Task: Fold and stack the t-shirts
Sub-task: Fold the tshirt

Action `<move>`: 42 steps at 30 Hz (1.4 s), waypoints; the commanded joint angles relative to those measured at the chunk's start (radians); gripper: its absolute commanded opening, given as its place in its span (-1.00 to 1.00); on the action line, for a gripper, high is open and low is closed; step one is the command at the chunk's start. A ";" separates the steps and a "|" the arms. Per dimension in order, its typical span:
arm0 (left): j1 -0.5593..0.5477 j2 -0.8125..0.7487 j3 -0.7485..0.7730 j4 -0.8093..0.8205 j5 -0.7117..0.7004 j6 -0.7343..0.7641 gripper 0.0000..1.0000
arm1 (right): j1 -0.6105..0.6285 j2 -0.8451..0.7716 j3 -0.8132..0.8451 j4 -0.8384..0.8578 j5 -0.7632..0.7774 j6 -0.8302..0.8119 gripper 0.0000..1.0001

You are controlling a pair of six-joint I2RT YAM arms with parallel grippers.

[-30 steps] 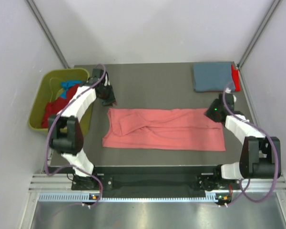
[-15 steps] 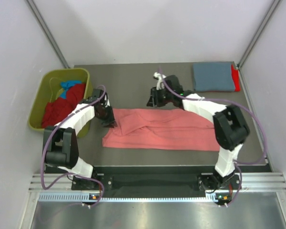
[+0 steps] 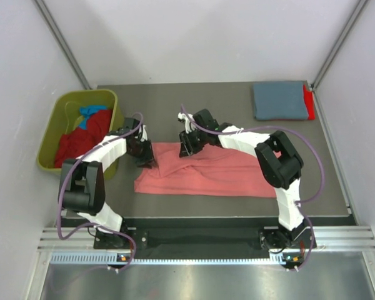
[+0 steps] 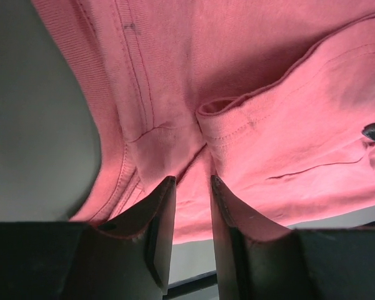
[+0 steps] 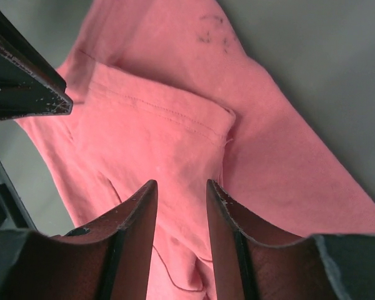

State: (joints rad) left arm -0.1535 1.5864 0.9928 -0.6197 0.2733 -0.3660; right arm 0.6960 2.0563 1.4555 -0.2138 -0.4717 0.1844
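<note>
My left gripper [image 4: 191, 182]: fingers parted by a narrow gap, nothing pinched, poised over a sleeve seam of the salmon-pink t-shirt [image 3: 219, 176], which lies flat mid-table. My right gripper [image 5: 181, 187]: likewise parted and empty, over the folded sleeve hem.

Change noted: a second ago I stood at opposite ends of the shirt. My right arm has since swept across to its left half, and my left has dropped onto the collar end.

Judgement: I am setting up the next fold.
</note>
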 commanded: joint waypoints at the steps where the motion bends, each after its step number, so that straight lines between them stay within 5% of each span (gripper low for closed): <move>1: -0.012 0.024 -0.005 0.025 0.020 0.045 -0.31 | 0.010 -0.013 0.008 -0.001 0.005 -0.040 -0.24; 13: -0.064 0.073 -0.005 0.006 -0.034 0.072 -0.34 | 0.008 -0.018 -0.030 -0.016 0.053 -0.085 -0.24; 18: -0.072 0.032 0.015 -0.038 -0.066 0.049 -1.00 | 0.007 -0.033 -0.056 -0.003 0.068 -0.083 -0.58; 22: -0.072 -0.011 0.003 -0.078 -0.088 0.000 -1.00 | 0.000 -0.042 -0.073 -0.001 0.071 -0.082 -1.00; 42: -0.077 -0.224 -0.189 -0.087 -0.115 -0.215 -1.00 | -0.012 -0.104 -0.122 0.050 0.061 -0.033 -1.00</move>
State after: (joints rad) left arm -0.2249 1.4094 0.8356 -0.6888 0.1741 -0.5323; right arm 0.6907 2.0171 1.3350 -0.1970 -0.4061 0.1467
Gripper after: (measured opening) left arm 0.011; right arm 0.006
